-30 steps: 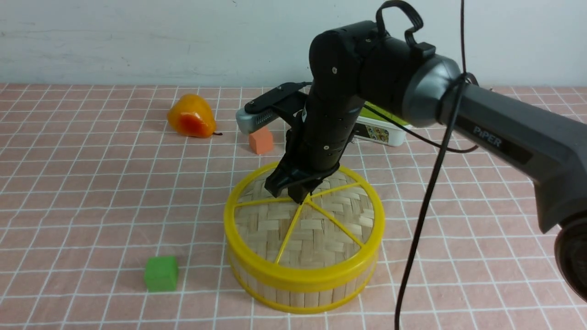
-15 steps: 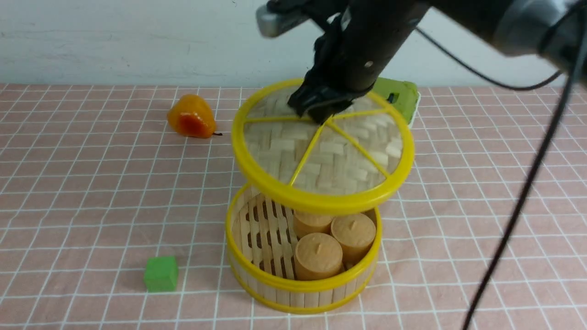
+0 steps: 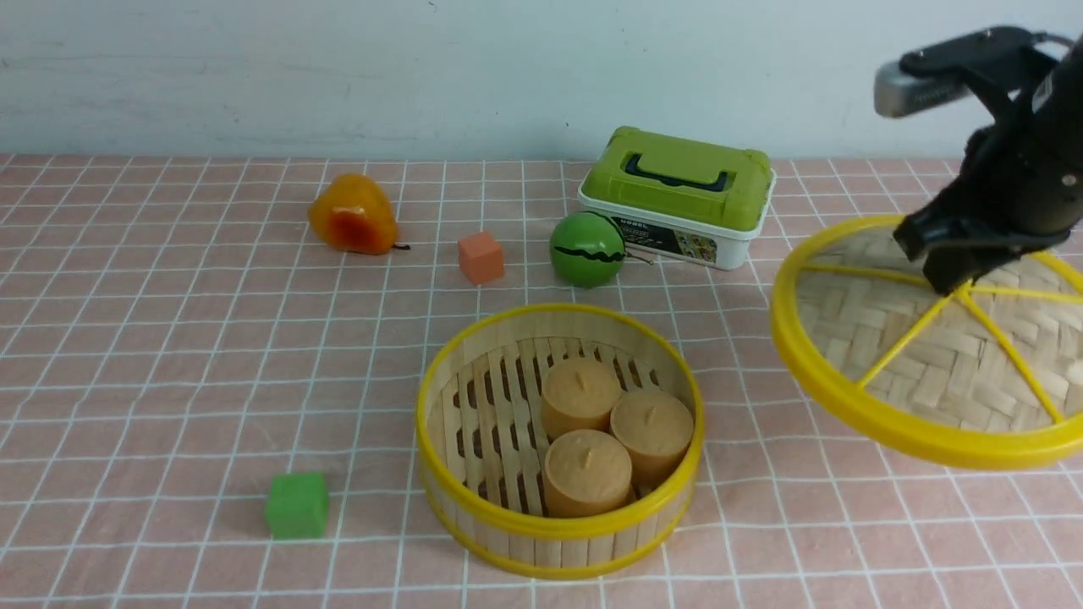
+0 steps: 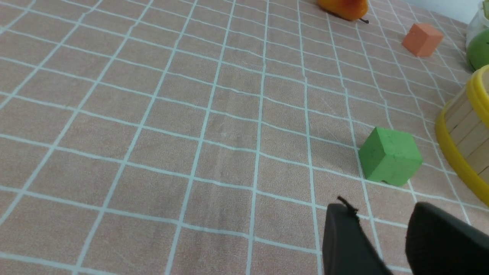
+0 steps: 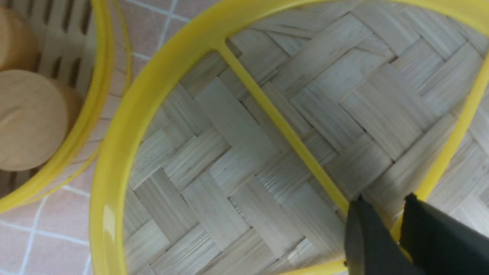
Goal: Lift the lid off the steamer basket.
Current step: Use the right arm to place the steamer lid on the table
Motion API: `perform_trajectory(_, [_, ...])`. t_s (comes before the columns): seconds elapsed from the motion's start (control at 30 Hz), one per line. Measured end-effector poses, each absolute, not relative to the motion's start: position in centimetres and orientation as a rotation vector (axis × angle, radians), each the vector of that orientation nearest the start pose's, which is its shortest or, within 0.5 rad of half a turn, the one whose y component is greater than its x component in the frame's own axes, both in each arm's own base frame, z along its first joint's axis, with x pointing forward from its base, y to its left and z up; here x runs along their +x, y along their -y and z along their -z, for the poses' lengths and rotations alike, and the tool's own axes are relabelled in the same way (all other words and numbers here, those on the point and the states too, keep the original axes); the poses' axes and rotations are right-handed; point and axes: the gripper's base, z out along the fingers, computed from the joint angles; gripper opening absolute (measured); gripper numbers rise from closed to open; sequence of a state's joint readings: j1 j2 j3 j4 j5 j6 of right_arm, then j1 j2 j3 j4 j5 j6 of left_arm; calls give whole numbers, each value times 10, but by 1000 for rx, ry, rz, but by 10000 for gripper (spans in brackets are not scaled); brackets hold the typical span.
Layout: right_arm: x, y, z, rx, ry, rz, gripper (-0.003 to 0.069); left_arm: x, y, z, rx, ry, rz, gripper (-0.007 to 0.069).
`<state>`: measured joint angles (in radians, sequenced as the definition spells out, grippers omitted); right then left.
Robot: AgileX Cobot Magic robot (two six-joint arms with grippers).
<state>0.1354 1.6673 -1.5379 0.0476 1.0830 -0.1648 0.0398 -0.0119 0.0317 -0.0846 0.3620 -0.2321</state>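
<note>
The steamer basket stands uncovered at the table's middle, with three tan cylindrical buns on its slatted floor. The lid, woven bamboo with a yellow rim and spokes, hangs tilted in the air to the basket's right. My right gripper is shut on the spokes at the lid's centre. In the right wrist view the dark fingers pinch the yellow hub of the lid, and the basket's rim shows beside it. My left gripper hovers open and empty over the cloth away from the basket.
A green cube lies left of the basket. Behind it are an orange cube, a green striped ball, a white box with a green lid and an orange pear-shaped fruit. Pink checked cloth covers the table.
The right gripper has lifted the lid off the basket and carried it up and then far to the right, which uncovers the three buns.
</note>
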Motion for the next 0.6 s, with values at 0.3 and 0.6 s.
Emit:
perform_trajectory(0.3, [380,-48,-246,-324,-2745,-89,83,53,1,-171,-305,-1845,214,239])
perform_trajectory(0.6, [398,-51,-197,-306,-2814,-110,86,53,1,-171,-305,-1845,214,239])
